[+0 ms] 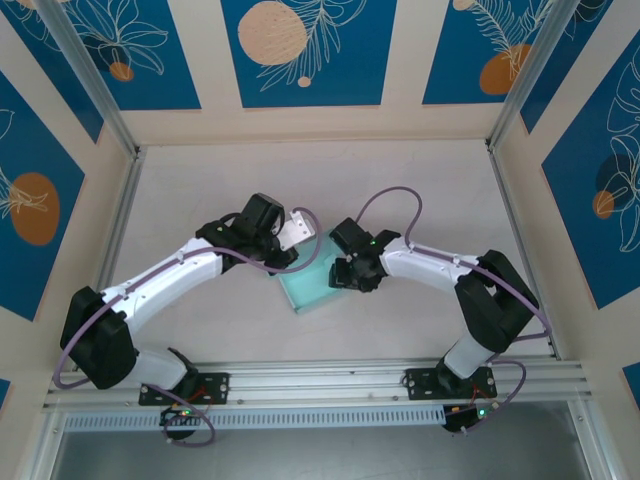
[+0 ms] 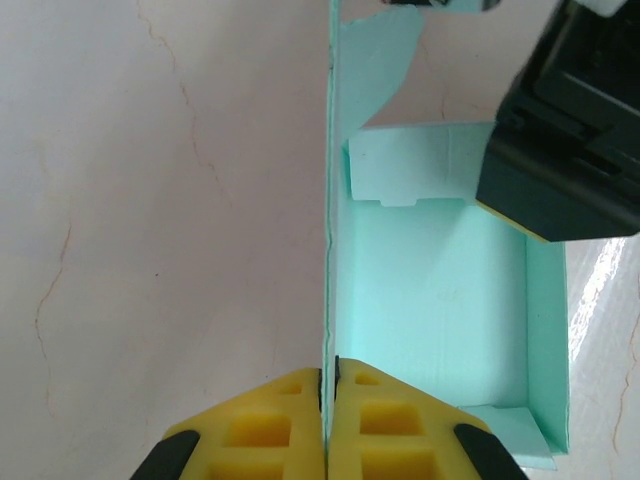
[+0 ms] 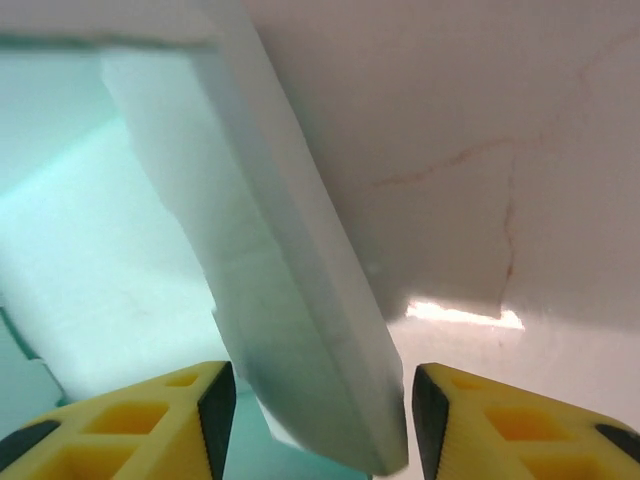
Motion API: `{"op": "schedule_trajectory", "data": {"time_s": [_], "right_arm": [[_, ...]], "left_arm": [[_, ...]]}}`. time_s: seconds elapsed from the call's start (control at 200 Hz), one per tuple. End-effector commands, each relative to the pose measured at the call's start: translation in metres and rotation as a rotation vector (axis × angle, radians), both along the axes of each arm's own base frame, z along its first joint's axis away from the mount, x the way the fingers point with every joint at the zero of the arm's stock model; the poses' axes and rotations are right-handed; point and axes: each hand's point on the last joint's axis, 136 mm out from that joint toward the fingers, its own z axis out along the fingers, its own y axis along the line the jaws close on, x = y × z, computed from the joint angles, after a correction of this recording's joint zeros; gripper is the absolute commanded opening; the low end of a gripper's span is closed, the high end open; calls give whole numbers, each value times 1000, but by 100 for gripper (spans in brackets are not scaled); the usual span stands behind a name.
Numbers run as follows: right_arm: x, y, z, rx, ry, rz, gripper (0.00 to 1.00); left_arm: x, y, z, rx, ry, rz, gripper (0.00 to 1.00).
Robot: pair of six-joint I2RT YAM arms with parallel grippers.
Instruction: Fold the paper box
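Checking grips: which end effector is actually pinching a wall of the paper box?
The left end effector: its yellow fingers are shut on an upright wall of the paper box. The right end effector stands open around another wall.

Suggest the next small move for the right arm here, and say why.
Probably lift the right fingers straight up off the paper box. They stand open astride one upright wall without gripping it, while the left fingers are pinched shut on another wall, so the box should hold its place.
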Motion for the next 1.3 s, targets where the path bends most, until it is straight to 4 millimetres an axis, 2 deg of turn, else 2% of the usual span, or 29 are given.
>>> {"op": "schedule_trajectory", "data": {"time_s": [0.0,0.1,0.245,0.415,0.555,0.845,0.965,1.115,1.295], "right_arm": [[21,11,27,93,-79,69,57],[31,7,39,153,-108,98,63],[39,3,55,213,-163,146,64],[40,4,56,265,-191,162,62],[36,4,38,271,-158,132,62],[34,10,0,246,-89,113,58],[38,7,-14,202,-76,82,53],[42,-1,-22,171,-91,30,45],[40,-11,-32,122,-88,5,38]], "left_arm": [[-4,3,-5,34,33,-29,0],[-1,4,-4,49,20,-31,0],[1,3,-2,57,16,-37,0],[4,3,0,66,10,-35,0],[5,2,4,58,0,-34,0],[8,0,0,70,15,-35,0],[10,-1,2,70,10,-31,0],[13,3,2,85,-5,-13,0],[34,12,11,98,-44,99,0]]}}
